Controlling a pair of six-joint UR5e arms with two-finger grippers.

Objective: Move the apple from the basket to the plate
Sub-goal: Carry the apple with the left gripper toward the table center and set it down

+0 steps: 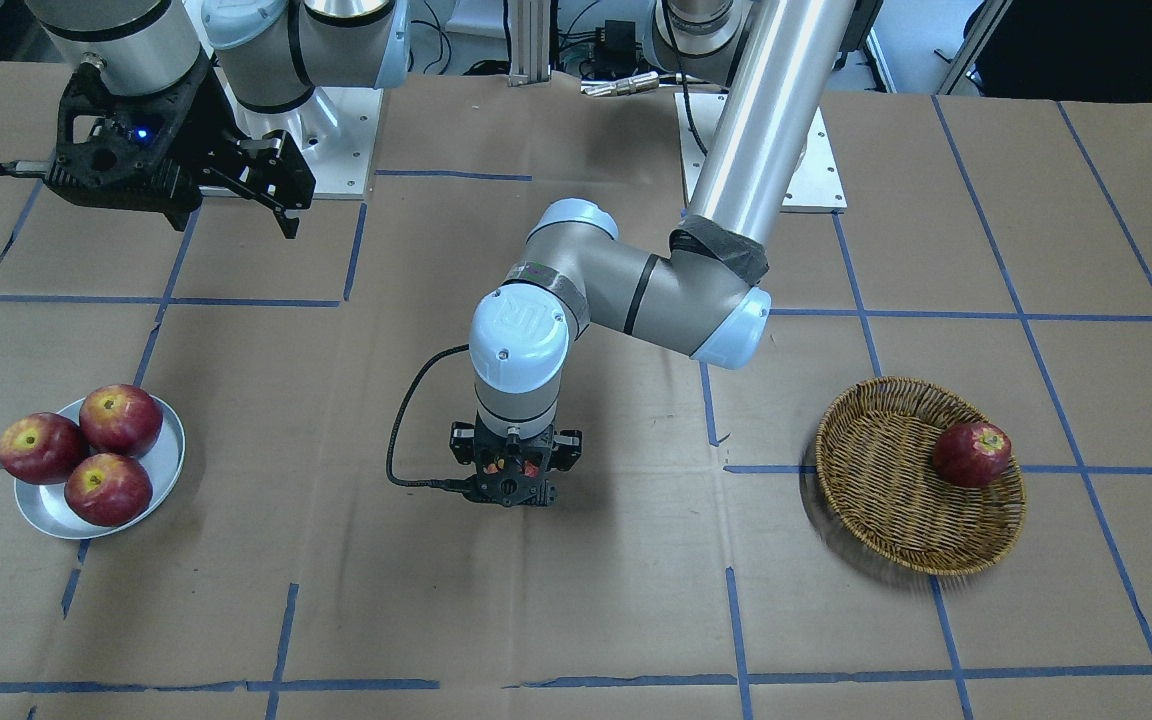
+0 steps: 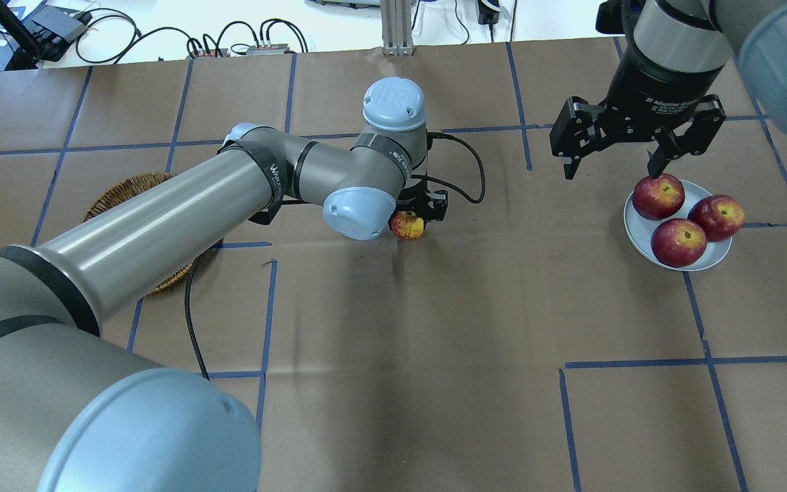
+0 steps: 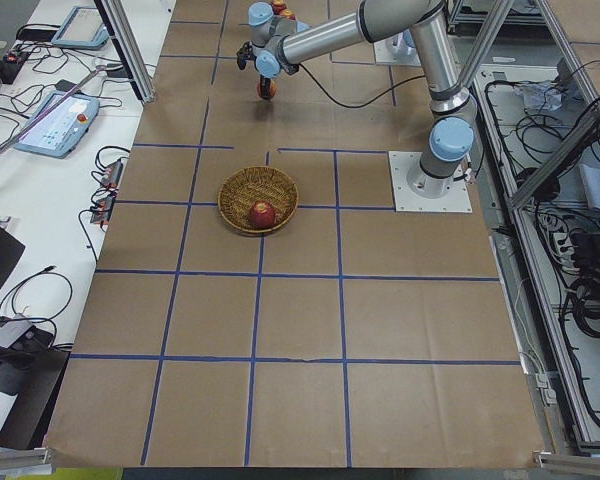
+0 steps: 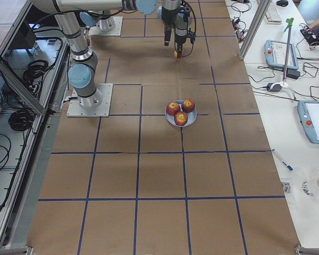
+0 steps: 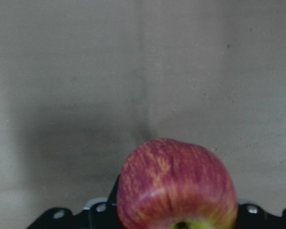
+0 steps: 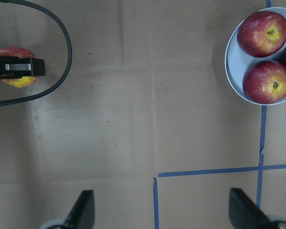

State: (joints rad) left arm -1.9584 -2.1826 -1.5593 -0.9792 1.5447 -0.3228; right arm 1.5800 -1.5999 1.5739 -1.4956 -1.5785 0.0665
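Tabletop [image 1: 576,600]: brown paper, matte and creased, gridded with blue tape lines [image 1: 736,625]. Basket [image 1: 866,470]: round, shallow, tan wicker with a tight weave and a braided rim. One dark apple [image 1: 972,453] sits against its wall. Plate [image 1: 166,460]: round, shallow, smooth, pale bluish-white. It carries three dark apples [image 2: 679,242], glossy and touching one another. Left claw [image 1: 514,468]: black, pointing down, clamped on the apple [image 2: 408,225] from either side. A black cable [image 1: 406,420] loops off it. The apple rests on bare tabletop mid-table, between basket and plate and well apart from both. Its skin is lighter than the others', pinkish-red with fine yellow-orange streaks running lengthwise, paling to yellow-green at the stem end in the left wrist view [image 5: 176,186]. Its shape is rounded with broad shoulders. Right claw [image 2: 611,167]: black, jaws spread wide and gripping nothing, hovering just beside the plate, one fingertip above the nearest dark apple in the overhead view.
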